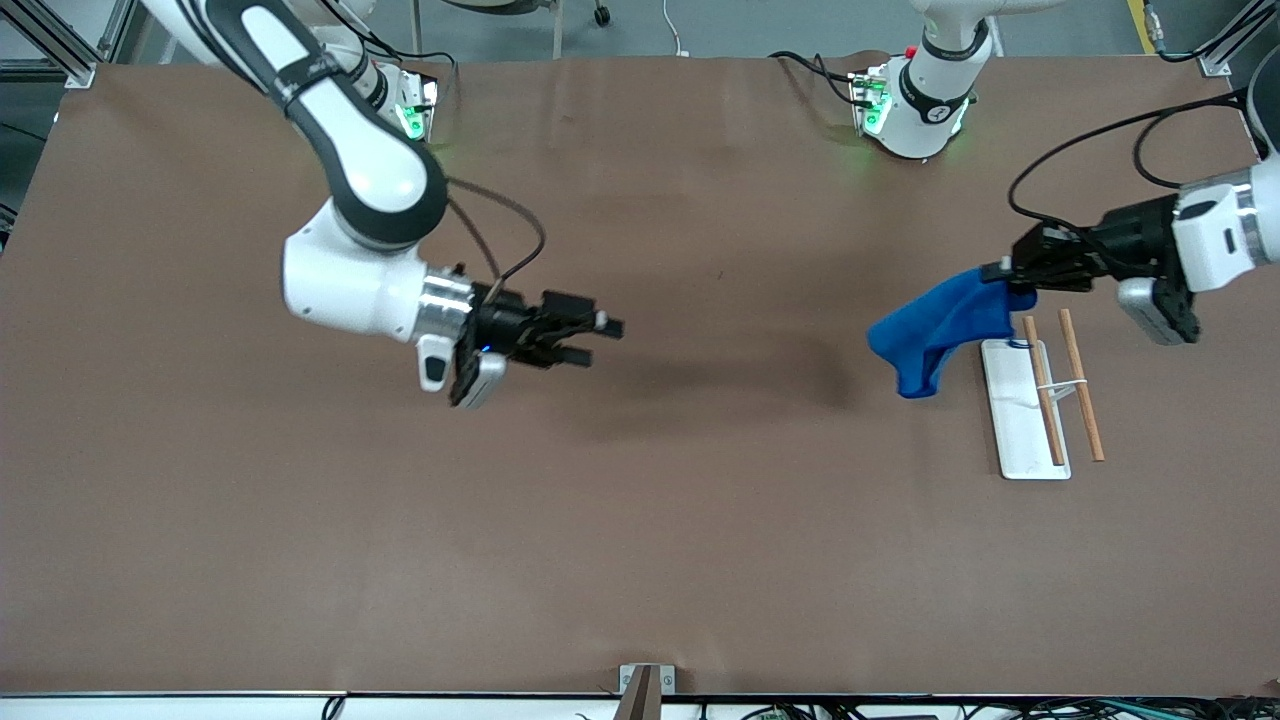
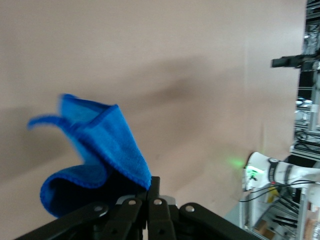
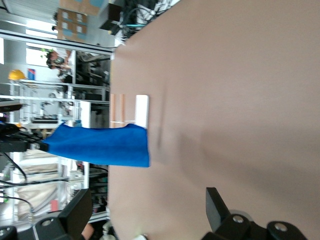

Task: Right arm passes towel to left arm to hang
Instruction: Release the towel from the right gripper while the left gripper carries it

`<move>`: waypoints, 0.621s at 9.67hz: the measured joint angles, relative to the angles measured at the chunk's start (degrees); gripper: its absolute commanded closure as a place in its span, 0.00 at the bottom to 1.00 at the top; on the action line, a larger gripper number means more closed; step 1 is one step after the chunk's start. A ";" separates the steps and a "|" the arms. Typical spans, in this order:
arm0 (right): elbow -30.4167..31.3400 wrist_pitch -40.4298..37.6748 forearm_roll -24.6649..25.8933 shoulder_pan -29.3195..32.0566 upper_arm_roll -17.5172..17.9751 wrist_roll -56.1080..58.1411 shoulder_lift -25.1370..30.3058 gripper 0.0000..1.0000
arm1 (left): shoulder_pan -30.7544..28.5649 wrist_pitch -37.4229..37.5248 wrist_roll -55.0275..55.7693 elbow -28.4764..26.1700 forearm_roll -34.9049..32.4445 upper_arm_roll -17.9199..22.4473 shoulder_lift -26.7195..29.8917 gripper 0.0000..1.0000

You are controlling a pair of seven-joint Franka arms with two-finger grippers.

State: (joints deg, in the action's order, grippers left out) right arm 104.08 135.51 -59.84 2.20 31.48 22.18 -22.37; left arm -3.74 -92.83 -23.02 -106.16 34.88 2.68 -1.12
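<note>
The royal-blue towel hangs from my left gripper, which is shut on one of its edges. The towel droops above the table, just beside the rack on the side toward the right arm's end. In the left wrist view the towel folds over the closed left gripper. My right gripper is open and empty over the middle of the table, well apart from the towel. The right wrist view shows its gripper spread wide, with the towel farther off.
A hanging rack with a white base and two wooden rods lies at the left arm's end of the table. It also shows in the right wrist view. The brown table reaches its front edge near a metal bracket.
</note>
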 measured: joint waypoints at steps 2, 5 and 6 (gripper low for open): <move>-0.13 -6.82 11.38 0.23 -8.00 0.01 0.83 0.00 | -0.10 -2.05 -4.26 1.62 -5.77 4.54 -2.13 1.00; -0.17 -11.53 26.26 0.46 -17.26 -5.22 3.74 0.00 | -0.20 -5.99 -12.00 2.26 -8.98 10.91 -4.17 1.00; -0.18 -12.26 30.16 0.43 -19.15 -9.20 4.70 0.00 | -0.21 -7.94 -15.30 2.26 -9.03 12.89 -5.15 0.99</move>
State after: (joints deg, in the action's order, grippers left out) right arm 103.90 123.25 -29.68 2.63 12.33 12.98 -17.67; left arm -3.95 -100.77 -38.32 -103.90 25.85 15.57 -6.27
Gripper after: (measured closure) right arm 0.000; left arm 0.982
